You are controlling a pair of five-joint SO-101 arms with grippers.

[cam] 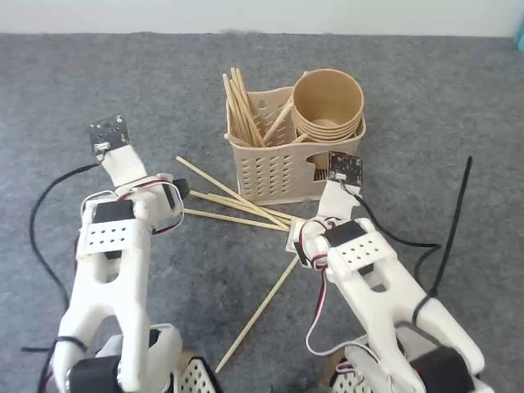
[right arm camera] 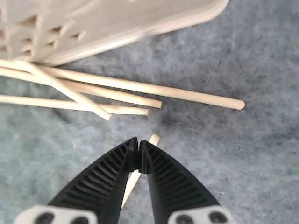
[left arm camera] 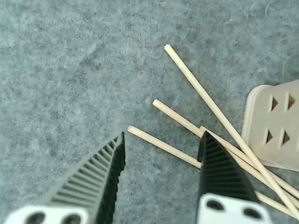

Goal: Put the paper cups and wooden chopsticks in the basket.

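Note:
A beige basket (cam: 270,176) holds a stack of paper cups (cam: 327,102) and several upright chopsticks (cam: 241,106). Four loose chopsticks (cam: 229,196) lie fanned on the grey carpet in front of it. A fifth chopstick (cam: 258,315) lies slanting toward the near edge. My left gripper (left arm camera: 162,135) is open just above the carpet, with the end of one chopstick (left arm camera: 159,143) between its fingers. My right gripper (right arm camera: 139,142) is shut, tips touching. Under it lies the end of the slanting chopstick (right arm camera: 153,138), with the fanned sticks (right arm camera: 140,88) just beyond.
The basket's lower wall (right arm camera: 131,23) stands close ahead of the right gripper, and its corner (left arm camera: 275,126) is near the left one. Black cables trail over the carpet beside both arms. Open carpet lies left and right of the basket.

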